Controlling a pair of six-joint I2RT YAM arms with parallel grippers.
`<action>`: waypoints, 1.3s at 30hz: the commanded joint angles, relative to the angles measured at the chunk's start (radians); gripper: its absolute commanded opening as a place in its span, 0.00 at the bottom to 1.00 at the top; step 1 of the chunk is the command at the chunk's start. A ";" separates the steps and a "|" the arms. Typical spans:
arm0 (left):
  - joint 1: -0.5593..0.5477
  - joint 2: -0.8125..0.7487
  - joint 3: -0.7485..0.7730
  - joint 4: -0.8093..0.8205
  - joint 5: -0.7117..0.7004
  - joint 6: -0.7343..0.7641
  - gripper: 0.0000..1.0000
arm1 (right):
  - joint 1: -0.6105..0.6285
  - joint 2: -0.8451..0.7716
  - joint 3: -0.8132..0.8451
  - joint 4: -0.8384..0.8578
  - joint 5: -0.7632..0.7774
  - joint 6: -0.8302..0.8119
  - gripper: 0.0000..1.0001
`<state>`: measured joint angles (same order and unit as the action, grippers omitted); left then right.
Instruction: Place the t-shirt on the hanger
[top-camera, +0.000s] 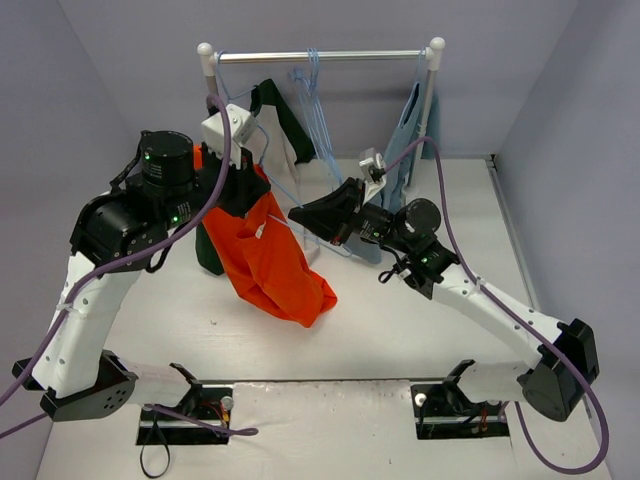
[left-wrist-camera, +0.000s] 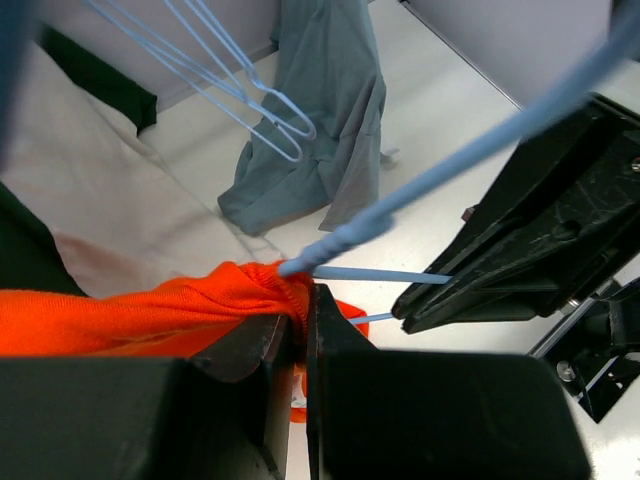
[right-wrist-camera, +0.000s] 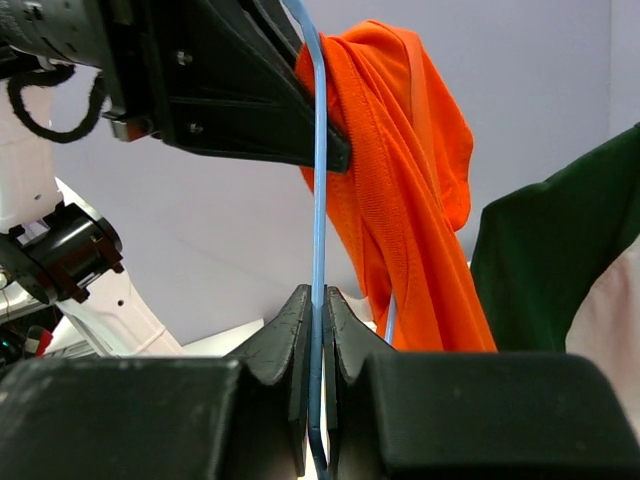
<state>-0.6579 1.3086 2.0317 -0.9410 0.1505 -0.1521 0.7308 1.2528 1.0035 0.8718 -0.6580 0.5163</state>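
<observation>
The orange-red t-shirt (top-camera: 268, 255) hangs from my left gripper (top-camera: 238, 182), which is raised over the left middle of the table and is shut on the fabric's upper edge. The left wrist view shows the fabric (left-wrist-camera: 150, 312) pinched between the closed jaws of my left gripper (left-wrist-camera: 303, 312). My right gripper (top-camera: 298, 214) is shut on the thin pale-blue hanger (top-camera: 283, 194) just right of the shirt. In the right wrist view the wire (right-wrist-camera: 320, 150) runs up from my right gripper (right-wrist-camera: 318, 300) in front of the t-shirt's edge and out of the top of the picture. The far end of the hanger is hidden in fabric.
A clothes rack (top-camera: 320, 57) stands at the back with spare pale-blue hangers (top-camera: 310, 100), a grey-blue garment (top-camera: 410, 130) and a dark green-and-white garment (top-camera: 285, 125). These also show in the left wrist view: hangers (left-wrist-camera: 250, 90), grey-blue garment (left-wrist-camera: 320, 120).
</observation>
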 joint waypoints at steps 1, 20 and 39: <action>-0.046 0.024 0.069 0.070 0.049 0.056 0.00 | -0.012 -0.003 0.089 0.176 -0.016 -0.010 0.00; -0.068 -0.068 -0.003 0.071 -0.131 0.167 0.59 | -0.085 0.031 0.103 0.307 -0.051 0.054 0.00; 0.003 -0.106 0.043 -0.033 -0.156 0.581 0.63 | -0.125 0.030 0.022 0.326 -0.192 0.071 0.00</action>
<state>-0.6894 1.1676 2.0238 -0.9599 -0.0510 0.2806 0.6145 1.3102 1.0205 1.0372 -0.7833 0.5806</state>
